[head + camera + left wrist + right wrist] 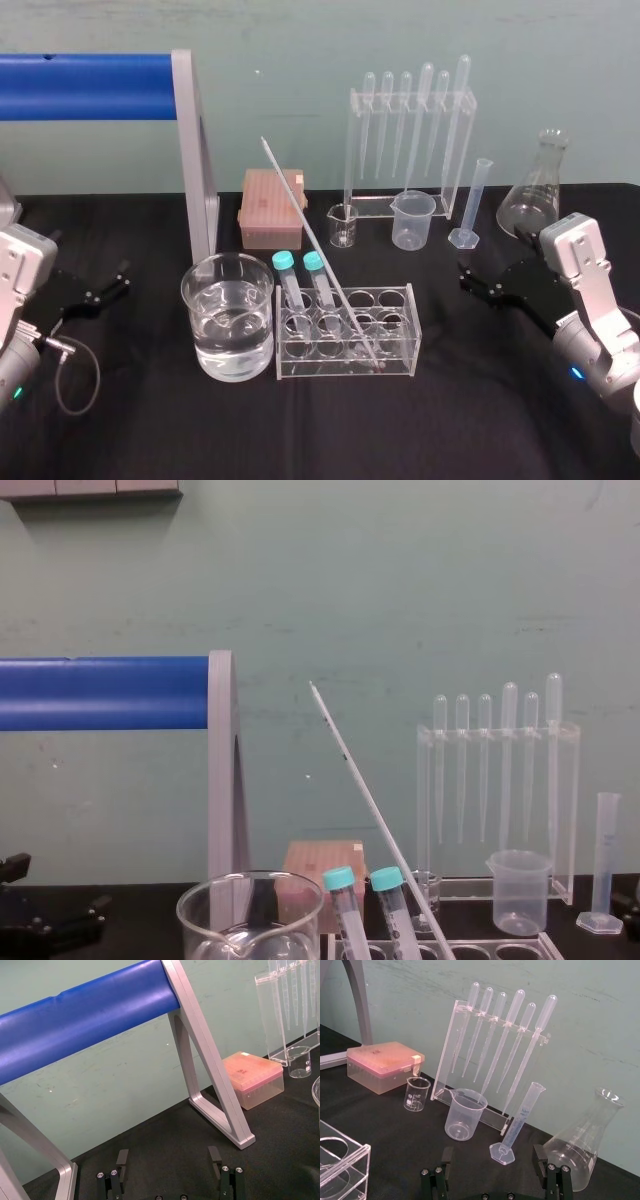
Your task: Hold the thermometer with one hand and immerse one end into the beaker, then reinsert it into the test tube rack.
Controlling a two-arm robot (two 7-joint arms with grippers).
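The thermometer (312,235), a long thin glass rod, leans in the test tube rack (400,345) with its top tilted back and to the left; it also rises slanted in the chest view (365,790). Two teal-capped tubes (290,275) stand in the rack's left holes. The beaker (190,285), wide and holding clear water, stands just left of the rack. My left gripper (105,290) rests open low on the table, far left of the beaker, nothing between its fingers (122,1159). At the right of the rack my right gripper (480,285) is open and empty, fingers (538,1156) wide apart.
A blue bar on a grey frame (195,160) stands behind the beaker. At the back are a pink tip box (272,207), a tiny glass beaker (342,226), a plastic beaker (413,220), a pipette stand (410,140), a graduated cylinder (470,205) and a conical flask (535,195).
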